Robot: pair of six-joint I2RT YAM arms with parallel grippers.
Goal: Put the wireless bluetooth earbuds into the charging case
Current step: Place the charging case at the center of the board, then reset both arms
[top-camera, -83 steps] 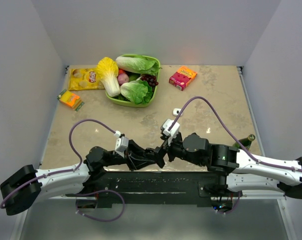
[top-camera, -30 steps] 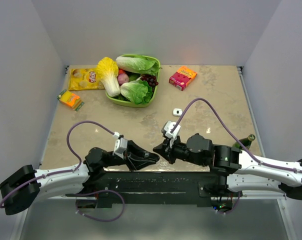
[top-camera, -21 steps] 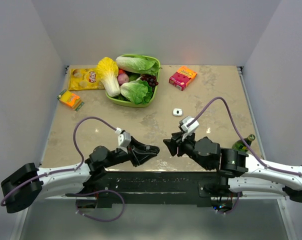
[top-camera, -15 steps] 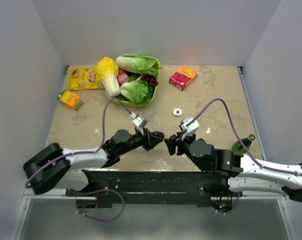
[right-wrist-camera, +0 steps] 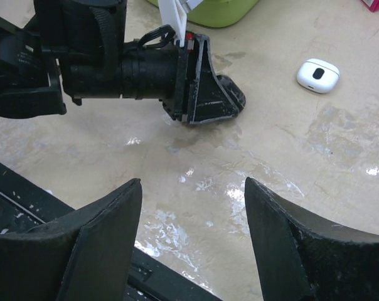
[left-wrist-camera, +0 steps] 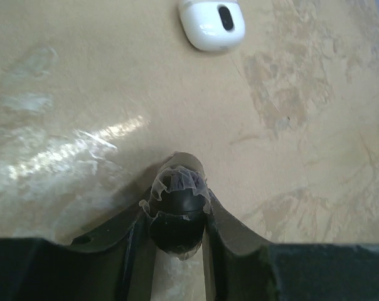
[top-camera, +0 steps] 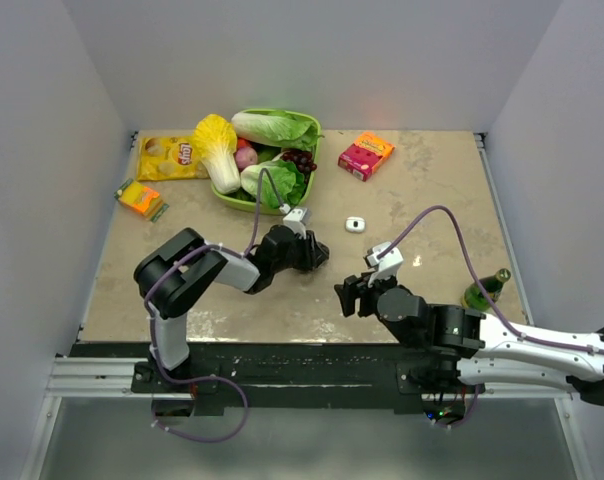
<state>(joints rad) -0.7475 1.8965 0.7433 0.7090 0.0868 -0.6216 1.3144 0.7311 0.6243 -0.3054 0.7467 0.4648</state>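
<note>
Since the earlier frame, the left gripper (top-camera: 320,252) has advanced from the lower centre to just left of the small white glossy charging case (top-camera: 355,224), which lies on the table slightly right of centre. Its jaws are narrow, clamped on one small black rounded object (left-wrist-camera: 175,226). The right gripper (top-camera: 344,297) has withdrawn, wide and empty. No earbud is seated yet; the case lid looks closed.
</note>
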